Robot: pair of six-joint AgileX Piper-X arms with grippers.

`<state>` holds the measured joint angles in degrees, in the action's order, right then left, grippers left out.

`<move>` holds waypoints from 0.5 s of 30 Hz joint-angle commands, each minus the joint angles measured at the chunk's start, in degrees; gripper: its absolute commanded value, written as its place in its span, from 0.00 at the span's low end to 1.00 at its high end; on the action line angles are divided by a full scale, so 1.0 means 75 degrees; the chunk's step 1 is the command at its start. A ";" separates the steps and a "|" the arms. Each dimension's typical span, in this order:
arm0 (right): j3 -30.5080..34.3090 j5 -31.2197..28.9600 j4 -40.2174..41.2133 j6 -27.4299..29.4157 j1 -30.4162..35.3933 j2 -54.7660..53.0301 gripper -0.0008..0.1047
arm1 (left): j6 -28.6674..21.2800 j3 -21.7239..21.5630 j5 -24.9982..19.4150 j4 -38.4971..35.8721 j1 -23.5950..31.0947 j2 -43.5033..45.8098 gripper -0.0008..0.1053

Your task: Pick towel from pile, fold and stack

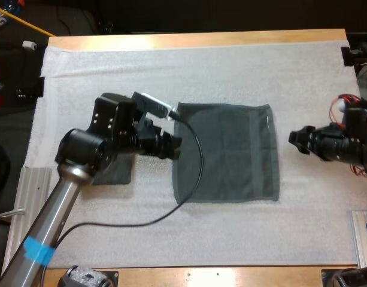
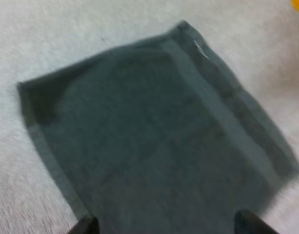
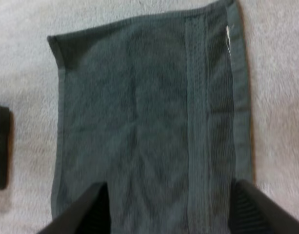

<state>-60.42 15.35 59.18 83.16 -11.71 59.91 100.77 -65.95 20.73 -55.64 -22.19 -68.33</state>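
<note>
A dark grey-green towel (image 1: 226,152) lies spread flat in the middle of the white mat, a small white tag near its far right corner. My left gripper (image 1: 171,143) hovers at its left edge, open; in the left wrist view its fingertips (image 2: 86,226) stand wide apart above the towel (image 2: 154,131), with nothing between them. My right gripper (image 1: 294,139) sits just off the towel's right edge, apart from it. It is open too, its fingers (image 3: 86,209) spread beside the towel (image 3: 149,122). A folded towel (image 1: 114,171) lies partly hidden under my left arm.
The folded towel's edge (image 3: 0,146) appears beyond the flat towel's left side in the right wrist view. Bare white mat (image 1: 231,66) stretches around the towel. Metal rails (image 1: 27,197) stand at the table's left and right edges.
</note>
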 commanded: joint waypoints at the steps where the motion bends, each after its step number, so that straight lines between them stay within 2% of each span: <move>1: -0.0053 -0.0027 0.0263 0.0099 0.0001 -0.0208 0.50 | 0.0001 0.0002 0.0006 -0.0285 -0.0142 0.0231 0.54; 5: -0.0053 -0.0027 0.0609 0.0099 0.0001 -0.0648 0.50 | 0.0069 0.0130 -0.0191 -0.0640 -0.0589 0.0655 0.54; 10: -0.0053 -0.0027 0.1107 0.0122 0.0001 -0.1037 0.50 | 0.0127 0.0375 -0.1131 -0.1077 -0.1187 0.1094 0.54; 15: 0.0000 -0.0027 0.1672 0.0138 0.0001 -0.1350 0.50 | 0.0399 0.0765 -0.1192 -0.1275 -0.1424 0.1511 0.54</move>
<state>-60.27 15.28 70.76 83.54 -11.71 50.29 102.77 -60.35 12.49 -64.68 -32.66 -57.62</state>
